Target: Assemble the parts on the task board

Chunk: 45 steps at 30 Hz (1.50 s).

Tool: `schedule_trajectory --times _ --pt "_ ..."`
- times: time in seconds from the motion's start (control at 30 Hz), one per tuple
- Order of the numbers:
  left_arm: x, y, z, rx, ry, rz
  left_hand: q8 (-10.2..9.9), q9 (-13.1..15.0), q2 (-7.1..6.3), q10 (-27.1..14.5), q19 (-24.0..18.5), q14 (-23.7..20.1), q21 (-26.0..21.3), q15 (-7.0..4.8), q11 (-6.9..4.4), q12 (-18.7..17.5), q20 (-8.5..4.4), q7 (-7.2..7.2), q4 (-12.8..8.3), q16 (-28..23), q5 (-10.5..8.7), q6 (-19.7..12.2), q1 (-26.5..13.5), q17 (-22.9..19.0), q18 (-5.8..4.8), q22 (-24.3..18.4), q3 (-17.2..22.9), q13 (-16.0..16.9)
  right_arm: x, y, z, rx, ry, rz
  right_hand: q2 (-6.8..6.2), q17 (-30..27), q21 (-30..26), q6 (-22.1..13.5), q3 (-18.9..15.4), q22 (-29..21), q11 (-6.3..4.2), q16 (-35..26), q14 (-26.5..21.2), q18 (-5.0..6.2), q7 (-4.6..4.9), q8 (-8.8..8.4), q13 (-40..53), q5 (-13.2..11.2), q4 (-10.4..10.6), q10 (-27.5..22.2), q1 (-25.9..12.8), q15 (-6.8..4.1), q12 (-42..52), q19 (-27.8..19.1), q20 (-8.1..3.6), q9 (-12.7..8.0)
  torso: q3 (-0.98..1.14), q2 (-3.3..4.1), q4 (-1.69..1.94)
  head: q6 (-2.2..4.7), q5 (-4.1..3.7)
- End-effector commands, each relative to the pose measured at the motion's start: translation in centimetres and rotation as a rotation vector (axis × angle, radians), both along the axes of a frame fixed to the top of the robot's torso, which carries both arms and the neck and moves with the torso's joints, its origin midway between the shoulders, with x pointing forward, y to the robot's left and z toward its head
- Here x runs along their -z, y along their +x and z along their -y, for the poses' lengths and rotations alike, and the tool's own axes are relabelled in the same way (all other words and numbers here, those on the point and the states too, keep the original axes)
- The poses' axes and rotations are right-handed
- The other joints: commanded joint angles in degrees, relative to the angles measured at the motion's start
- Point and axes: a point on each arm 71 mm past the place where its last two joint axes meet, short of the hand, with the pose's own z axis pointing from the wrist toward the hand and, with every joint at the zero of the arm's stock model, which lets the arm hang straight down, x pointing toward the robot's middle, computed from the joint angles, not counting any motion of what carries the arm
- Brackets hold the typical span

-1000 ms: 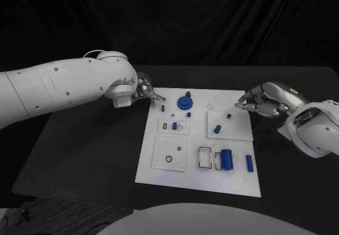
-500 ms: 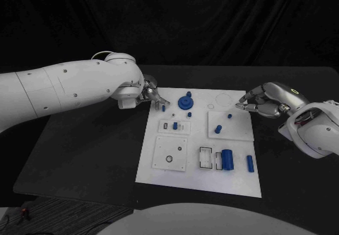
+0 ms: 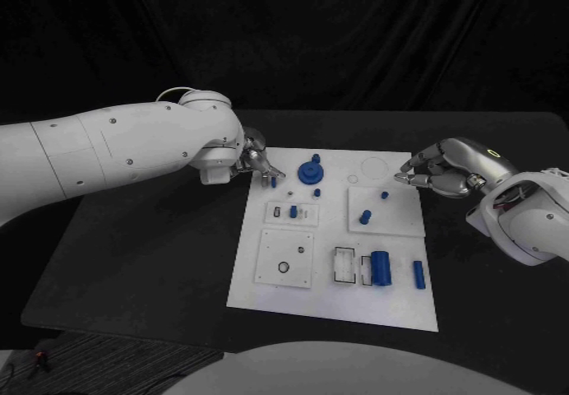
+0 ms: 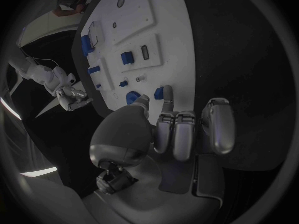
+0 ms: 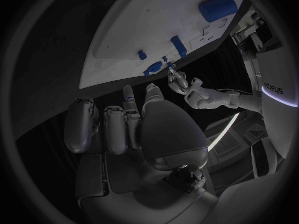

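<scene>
The white task board (image 3: pixel 344 306) lies mid-table with several blue parts on it. My left hand (image 3: pixel 252 158) reaches over the board's far left corner. A small blue peg (image 4: pixel 159 92) sits between its thumb and a fingertip (image 4: pixel 167 90); whether it is pinched is unclear. The blue gear (image 3: pixel 311 171) is just beside the peg. My right hand (image 3: pixel 441 173) hovers at the board's far right edge with fingers curled. Nothing shows pinched at its fingertips.
On the board lie a small peg (image 3: pixel 316 192), a blue block (image 3: pixel 294 212), a peg (image 3: pixel 384 195), a short cylinder (image 3: pixel 365 217), a large cylinder (image 3: pixel 381 267), a slim cylinder (image 3: pixel 418 274) and a black ring (image 3: pixel 284 267).
My left hand has moved slightly right over the board's far left corner, bringing its fingers to the small peg. The right hand has stayed put.
</scene>
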Motion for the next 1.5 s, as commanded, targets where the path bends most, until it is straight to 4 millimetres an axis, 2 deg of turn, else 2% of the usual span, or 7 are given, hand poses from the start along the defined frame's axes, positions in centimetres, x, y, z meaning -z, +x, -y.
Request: schedule_trajectory --times 0.03,0.57,1.03,1.13,1.37,1.4,1.5 --pt "0.11 -0.04 0.28 0.012 0.002 -0.005 -0.4 -0.1 -0.01 5.8 0.0 6.0 -0.4 -0.4 -0.48 -0.1 -0.08 -0.08 -0.7 0.2 0.78 0.3 1.1 15.1 -0.15 10.7 0.3 14.7 0.11 -0.07 0.06 0.005 -0.002 -0.006 0.24 2.4 -0.2 0.4 0.2 10.7 -0.2 0.1 3.6 -0.23 -0.15 -0.19 -1.6 0.1 -0.1 3.2 0.2 -0.45 -0.3 0.5 -0.01 -0.1 -0.01 -0.02 -0.04 -0.01 -0.01" --pt "0.39 0.19 0.7 0.013 -0.005 -0.001 -0.7 -0.4 0.01 5.4 -0.3 6.0 -1.0 -0.52 -0.65 -0.5 -0.19 -0.28 -2.7 0.2 2.59 0.2 3.4 15.1 -0.03 10.5 2.5 14.3 0.13 -0.05 0.08 0.01 0.001 -0.011 0.27 2.3 -0.2 0.4 0.2 10.7 -0.2 0.1 3.6 -0.23 -0.16 -0.2 -1.6 0.2 -0.2 3.2 0.2 -0.46 -0.3 0.5 -0.02 -0.1 -0.02 0.07 -0.03 -0.01 -0.39" --pt "0.42 0.27 0.62 0.005 -0.008 0.004 -0.9 -0.5 -0.31 5.2 -0.4 6.0 -1.1 -0.66 -0.83 -0.6 -0.32 -0.49 -4.7 0.2 5.33 0.3 5.0 15.1 -0.01 10.5 5.0 14.2 0.17 0.05 0.0 0.008 0.0 -0.011 0.27 2.4 -0.2 0.4 0.2 10.7 -0.2 0.1 3.6 -0.23 -0.15 -0.22 -1.6 0.3 -0.2 3.3 0.3 -0.46 -0.2 0.5 -0.03 -0.1 -0.07 0.06 0.02 -0.01 -0.36" --pt "0.41 0.29 0.59 0.005 -0.011 0.007 -0.9 -0.5 -0.47 5.1 -0.4 6.0 -1.1 -0.72 -0.9 -0.7 -0.38 -0.55 -5.4 0.2 6.9 0.3 5.4 15.1 0.0 10.5 6.2 14.1 0.17 0.05 0.01 0.009 0.0 -0.011 0.27 2.4 -0.2 0.4 0.2 10.7 -0.2 0.1 3.6 -0.23 -0.15 -0.22 -1.6 0.3 -0.2 3.3 0.3 -0.46 -0.2 0.5 -0.03 -0.1 -0.05 0.05 0.0 -0.01 -0.31" --pt "0.36 0.29 0.44 0.004 -0.023 0.015 -0.7 -0.4 -0.49 4.9 -0.5 6.0 -1.3 -0.77 -0.97 -1.0 -0.41 -0.65 -5.7 0.2 7.37 0.5 5.6 15.1 0.03 10.4 6.9 13.9 0.21 0.09 0.02 0.009 -0.001 -0.012 0.27 2.3 -0.3 0.4 0.2 10.7 -0.19 0.1 3.6 -0.21 -0.15 -0.23 -1.7 0.4 -0.2 3.2 0.3 -0.46 -0.3 0.5 -0.03 -0.1 -0.03 0.02 0.06 -0.01 -0.27" --pt "0.35 0.29 0.4 0.004 -0.025 0.017 -0.6 -0.2 -0.71 4.9 -0.5 6.0 -1.3 -0.83 -1.03 -1.0 -0.49 -0.73 -6.0 0.2 8.26 0.6 5.7 15.1 0.05 10.4 7.8 13.9 0.22 0.1 0.03 0.009 -0.002 -0.012 0.27 2.3 -0.3 0.4 0.2 10.7 -0.19 0.1 3.6 -0.21 -0.15 -0.23 -1.7 0.4 -0.2 3.2 0.3 -0.46 -0.3 0.5 -0.03 -0.1 -0.02 0.02 0.05 -0.01 -0.22" --pt "0.32 0.3 0.29 0.004 -0.032 0.021 -0.4 0.0 -1.07 4.8 -0.5 6.0 -1.4 -0.9 -1.16 -1.1 -0.59 -0.84 -6.8 0.2 8.85 0.6 6.0 15.1 0.06 10.4 9.6 13.8 0.25 0.11 0.05 0.01 -0.002 -0.013 0.27 2.3 -0.3 0.4 0.3 10.7 -0.19 0.1 3.6 -0.21 -0.16 -0.23 -1.6 0.4 -0.2 3.2 0.4 -0.46 -0.3 0.5 -0.04 -0.1 -0.01 0.01 0.05 -0.01 -0.21"
